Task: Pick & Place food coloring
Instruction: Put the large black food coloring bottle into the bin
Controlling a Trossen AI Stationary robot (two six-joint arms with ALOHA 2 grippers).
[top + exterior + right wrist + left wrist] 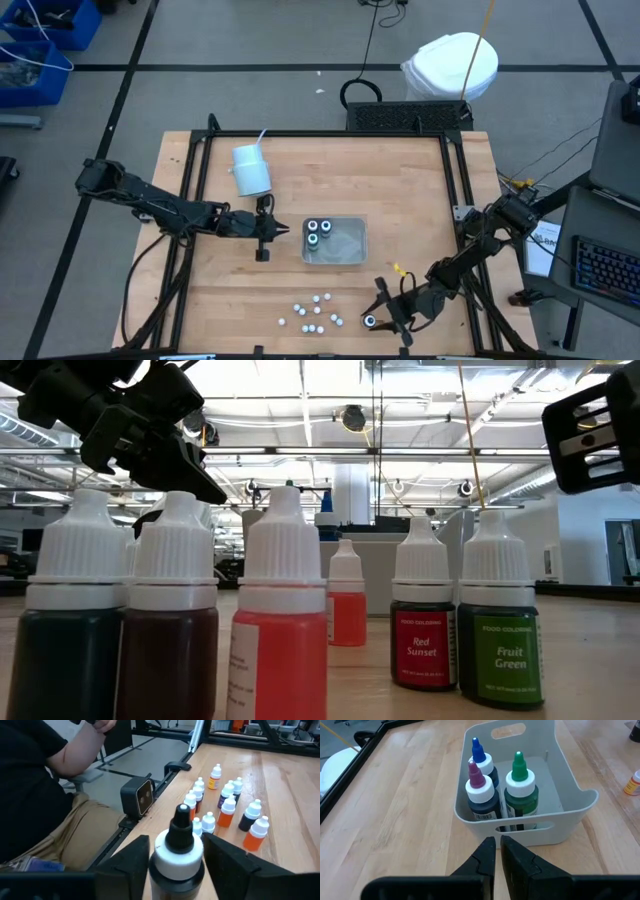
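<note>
Several tiny white-capped food coloring bottles (315, 312) stand upright on the wood table near its front edge, also seen in the right wrist view (227, 807) and close up in the low view (280, 620). A larger bottle (370, 321) with a white collar and black tip stands to their right, with my right gripper (374, 318) closing on it. Three larger bottles with blue, purple and green tips (497, 790) stand in the grey tray (350, 250). My left gripper (286, 232) is shut just left of the tray, touching nothing. My right gripper is closing on the black-tipped bottle at its white collar (177, 857), one finger (127, 862) on each side. The fingers come nearly level from the table's right side. The bottle is upright. Its base is hidden by the gripper.
A white cup with a straw (250, 170) lies at the table's far left. A small camera box (137, 795) is fixed at the front edge, with a seated person (40, 795) beyond it. The black frame rails (200, 180) border the table.
</note>
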